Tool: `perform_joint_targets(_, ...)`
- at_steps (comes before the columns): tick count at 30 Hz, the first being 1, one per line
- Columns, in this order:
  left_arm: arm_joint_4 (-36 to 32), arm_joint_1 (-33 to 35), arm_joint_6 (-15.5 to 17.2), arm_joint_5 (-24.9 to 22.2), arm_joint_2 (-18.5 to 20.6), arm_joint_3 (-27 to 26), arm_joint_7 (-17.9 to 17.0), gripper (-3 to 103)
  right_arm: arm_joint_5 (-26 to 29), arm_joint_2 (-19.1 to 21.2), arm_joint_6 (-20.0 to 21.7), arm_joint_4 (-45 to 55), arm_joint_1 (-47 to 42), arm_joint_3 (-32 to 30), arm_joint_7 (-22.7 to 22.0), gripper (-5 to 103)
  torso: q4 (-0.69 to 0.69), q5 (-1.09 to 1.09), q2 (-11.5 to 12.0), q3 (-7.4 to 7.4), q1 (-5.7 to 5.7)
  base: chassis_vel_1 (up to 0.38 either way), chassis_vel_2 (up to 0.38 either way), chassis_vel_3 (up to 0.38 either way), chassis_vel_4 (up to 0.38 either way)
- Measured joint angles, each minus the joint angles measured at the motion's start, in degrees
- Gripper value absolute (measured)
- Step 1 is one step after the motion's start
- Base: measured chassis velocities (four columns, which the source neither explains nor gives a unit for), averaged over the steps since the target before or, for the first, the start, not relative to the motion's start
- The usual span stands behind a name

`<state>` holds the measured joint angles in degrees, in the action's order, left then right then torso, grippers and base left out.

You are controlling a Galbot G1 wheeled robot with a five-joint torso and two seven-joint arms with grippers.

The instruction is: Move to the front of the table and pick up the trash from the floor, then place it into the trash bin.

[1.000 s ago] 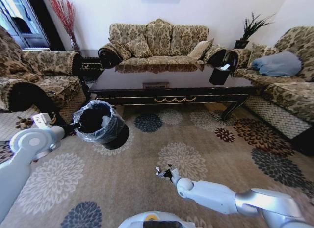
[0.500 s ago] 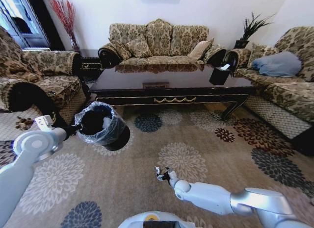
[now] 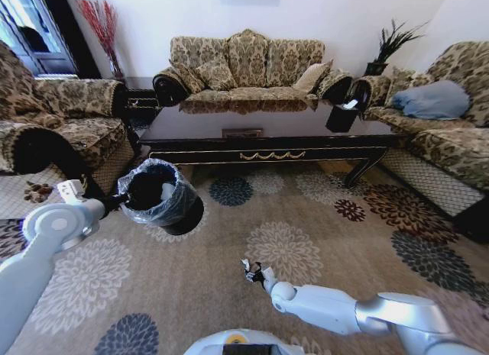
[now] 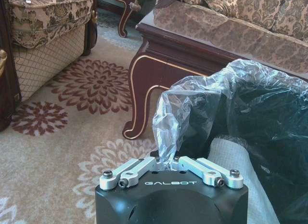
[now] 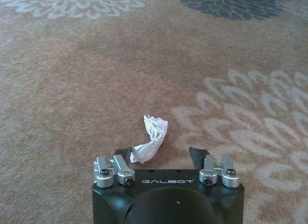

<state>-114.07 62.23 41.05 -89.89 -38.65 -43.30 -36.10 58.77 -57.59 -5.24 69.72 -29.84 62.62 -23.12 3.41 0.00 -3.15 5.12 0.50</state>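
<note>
Right hand [image 5: 161,156] spread around tissue [image 5: 151,143] on carpet, ready to pinch; left hand [image 4: 166,161] pinching trash bin [image 3: 157,193] liner, steadying it.

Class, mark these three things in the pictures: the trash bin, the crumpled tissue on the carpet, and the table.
trash bin [image 3: 157,193]: head view, on the grey bag over its rim.
crumpled tissue [image 5: 150,139]: right wrist view, on the middle of the white wad.
table [image 3: 271,154]: head view, on the gold ornament of its front edge.
</note>
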Motion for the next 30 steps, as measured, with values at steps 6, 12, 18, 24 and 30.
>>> perform_joint_targets(6, 0.6, 0.0, 0.0, 0.6, -0.1, 0.4, 0.3, 3, -0.7, -0.8, -0.4, -0.6, -0.2, 0.1, 0.1, 47, 0.00, 0.00, 0.0, 0.00, 0.00, 0.000, 0.000, 0.000, 0.000)
perform_joint_targets(12, 1.1, 0.0, 0.0, 1.0, -0.1, 0.5, 0.5, 3, -1.3, -0.9, -0.9, -0.8, -0.3, 0.1, 0.5, 25, 0.00, 0.00, 0.0, 0.00, 0.00, 0.000, 0.000, 0.000, 0.000)
perform_joint_targets(18, 1.2, -0.2, 0.0, 1.1, 0.1, 0.8, 0.5, 3, -2.2, -0.1, -1.4, -0.8, -0.1, 0.1, 1.1, 9, 0.00, 0.00, 0.0, 0.00, 0.00, 0.000, 0.000, 0.000, 0.000)
perform_joint_targets(24, 1.2, -0.1, 0.0, 1.4, 0.1, 1.0, 0.5, 3, -2.8, 1.1, -3.0, 1.2, 0.7, -0.2, 1.3, 1, 0.00, 0.00, 0.0, 0.00, 0.00, 0.000, 0.000, 0.000, 0.000)
perform_joint_targets(30, 0.8, 0.2, 0.0, 1.7, -0.5, 1.9, 0.6, 3, -3.8, 2.9, -4.9, 6.4, 3.9, -3.1, 0.9, 0, 0.00, 0.01, 0.0, 0.00, 0.00, 0.000, 0.000, 0.000, 0.000)
